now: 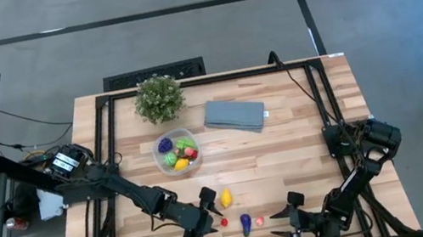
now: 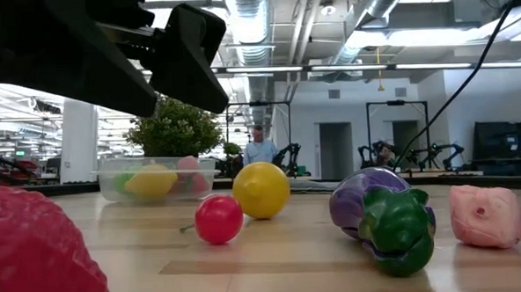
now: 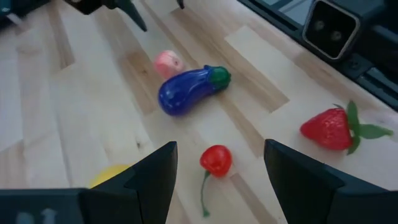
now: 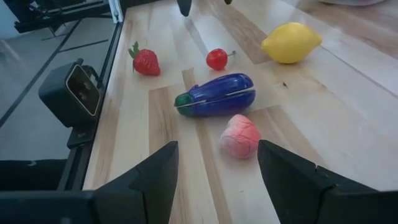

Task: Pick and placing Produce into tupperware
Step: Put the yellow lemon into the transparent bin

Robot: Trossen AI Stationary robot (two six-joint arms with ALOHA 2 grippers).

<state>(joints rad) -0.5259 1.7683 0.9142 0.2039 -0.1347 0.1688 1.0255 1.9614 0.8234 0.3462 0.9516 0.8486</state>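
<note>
Left gripper (image 3: pixel 217 177) hangs open over the cherry (image 3: pixel 216 159): its fingers are tilted, not pointing straight down.

Two dark jointed arms; black wedge-shaped tool fingers (image 3: pixel 152 180); black cables along links.

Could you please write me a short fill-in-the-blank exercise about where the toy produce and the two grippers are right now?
1. The cherry lies between the open fingers of the ___ gripper.
2. The right gripper faces the pink ___.
3. The clear tupperware sits beside the potted ___.
4. The eggplant has a ___ cap.

Missing words: left; peach; plant; green
</note>
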